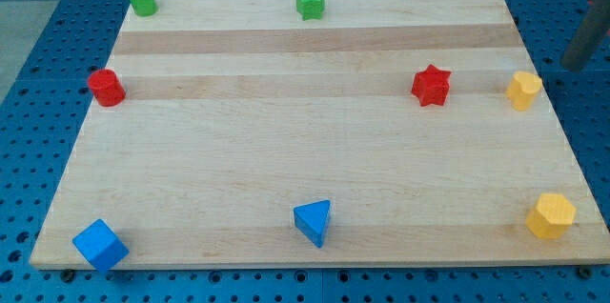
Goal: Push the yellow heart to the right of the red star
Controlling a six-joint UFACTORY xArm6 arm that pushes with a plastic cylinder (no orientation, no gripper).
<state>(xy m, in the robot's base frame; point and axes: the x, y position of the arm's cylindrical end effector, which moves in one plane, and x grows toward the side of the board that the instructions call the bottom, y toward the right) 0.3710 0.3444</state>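
Observation:
The yellow heart (pixel 523 90) sits near the board's right edge, to the right of the red star (pixel 431 85), with a clear gap between them. My tip (pixel 570 67) is off the board over the blue pegboard, just up and to the right of the yellow heart and not touching it. The rod runs up out of the view's right edge.
A yellow hexagon (pixel 551 215) sits at the bottom right corner. A blue triangle (pixel 314 222) is at bottom centre and a blue cube (pixel 99 244) at bottom left. A red cylinder (pixel 106 87) is at the left edge. A green cylinder (pixel 142 0) and a green star (pixel 310 2) are along the top edge.

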